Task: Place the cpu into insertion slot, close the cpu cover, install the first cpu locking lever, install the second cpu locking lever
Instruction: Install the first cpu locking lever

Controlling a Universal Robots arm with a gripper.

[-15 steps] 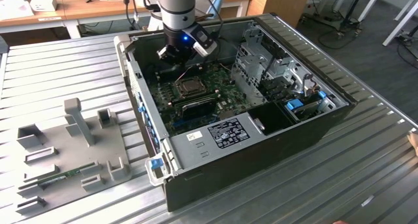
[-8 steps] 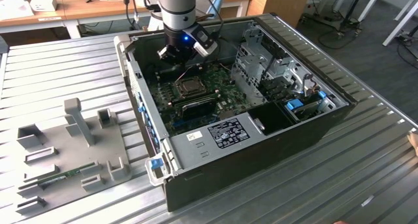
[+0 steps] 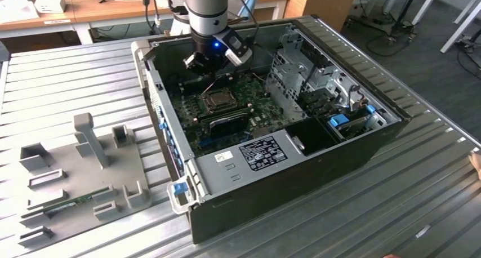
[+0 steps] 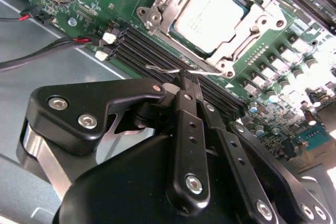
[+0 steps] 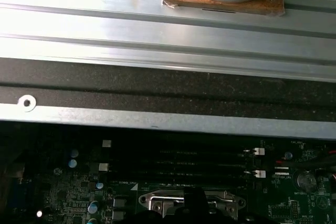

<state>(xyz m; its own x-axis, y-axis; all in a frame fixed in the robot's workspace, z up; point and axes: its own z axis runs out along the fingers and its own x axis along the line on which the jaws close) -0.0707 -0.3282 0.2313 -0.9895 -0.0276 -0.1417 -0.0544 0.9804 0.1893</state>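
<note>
Nearest, at the exterior view's left, a grey fixture plate [image 3: 71,162] lies on the ribbed metal bench [image 3: 67,78]. Beyond it an open computer case [image 3: 263,201] lies on its side, its green board [image 3: 191,120] facing up. At mid-board the chip [image 4: 210,17] sits in the socket [image 3: 218,99], with the silver cover [image 4: 260,22] folded down around it. Farther back, the tool [image 4: 182,80] hangs over the board with its fingers drawn together and nothing seen between them. Its tips are at a thin wire lever [image 4: 163,68] that stands raised from the socket's corner, reaching out over the black memory slots [image 4: 131,45] (whether they touch the wire or hover just above it cannot be told).

The work appears to have reached a locking lever. Done well, the move likely calls for the narrow tips to act as a pusher, bearing on the bend of the wire handle and not on the cover. They should press down steadily, then sweep sideways so the wire tucks under its catch. The wire looks springy and may slip off the tips, so pressure should be slow and square. The white clips [image 4: 107,38] of the memory slots and the red-and-black wires [image 4: 79,40] lie just beside the path and want clearance.
</note>
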